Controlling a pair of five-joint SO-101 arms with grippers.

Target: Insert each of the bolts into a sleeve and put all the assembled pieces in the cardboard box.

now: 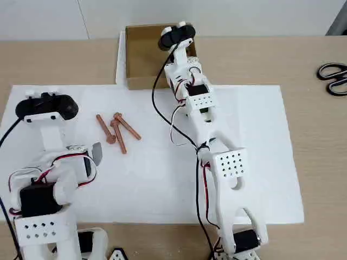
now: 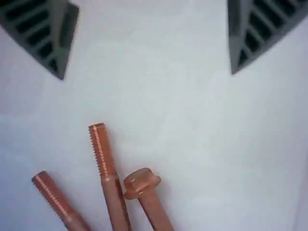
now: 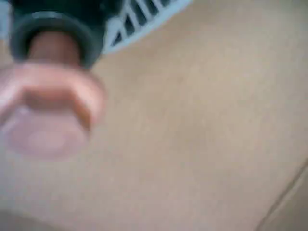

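Observation:
Three copper bolts (image 1: 116, 130) lie together on the white sheet (image 1: 244, 108); in the left wrist view their threaded ends and one flanged head (image 2: 142, 182) show. My left gripper (image 2: 147, 72) hangs open just short of them, and its grey finger (image 1: 96, 153) is visible from above. The right arm stretches to the cardboard box (image 1: 142, 54) at the table's far edge. Its gripper (image 3: 62, 29) is shut on a copper bolt (image 3: 48, 115) in a black sleeve (image 3: 53, 36), held low over the box's brown floor (image 3: 202, 125).
Scissors (image 1: 333, 78) lie at the far right on the bare wooden table. The white sheet covers the middle of the table. The right arm's cable (image 1: 162, 116) loops over the sheet beside the bolts.

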